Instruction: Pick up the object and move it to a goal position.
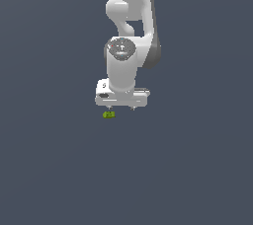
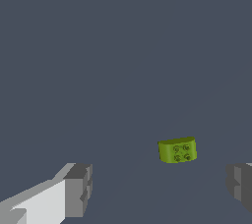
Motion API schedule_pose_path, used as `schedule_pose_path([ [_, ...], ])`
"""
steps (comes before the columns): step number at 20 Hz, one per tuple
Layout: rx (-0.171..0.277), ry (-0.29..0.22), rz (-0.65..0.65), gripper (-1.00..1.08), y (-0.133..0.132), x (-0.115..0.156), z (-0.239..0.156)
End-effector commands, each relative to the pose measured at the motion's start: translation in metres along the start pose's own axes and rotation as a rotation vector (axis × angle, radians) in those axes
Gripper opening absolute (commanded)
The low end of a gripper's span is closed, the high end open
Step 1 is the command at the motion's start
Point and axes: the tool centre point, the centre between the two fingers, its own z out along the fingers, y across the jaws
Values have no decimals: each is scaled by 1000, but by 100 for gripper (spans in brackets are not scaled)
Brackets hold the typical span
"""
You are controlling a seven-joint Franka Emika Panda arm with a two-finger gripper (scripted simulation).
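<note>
One object point(image 2: 177, 150) between wide-spread hand point(image 2: 160, 188) fingers.

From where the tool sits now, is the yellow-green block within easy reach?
Probably yes. The tool is open, with nothing between its fingers and the yellow-green block, which lies just ahead, nearer one finger, so a small sideways correction seems needed.

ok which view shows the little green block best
The wrist view: the block appears large, its four dark round marks visible, between open fingers. In the exterior view it is a tiny speck below the gripper.
</note>
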Motion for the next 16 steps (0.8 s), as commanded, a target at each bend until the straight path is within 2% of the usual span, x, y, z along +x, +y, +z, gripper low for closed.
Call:
schedule_pose_path([
  [1,0,0,0,100,0,0,0],
  [9,2,51,18,100,2,10,-22],
  [16,3,52,20,100,2,10,-22],
])
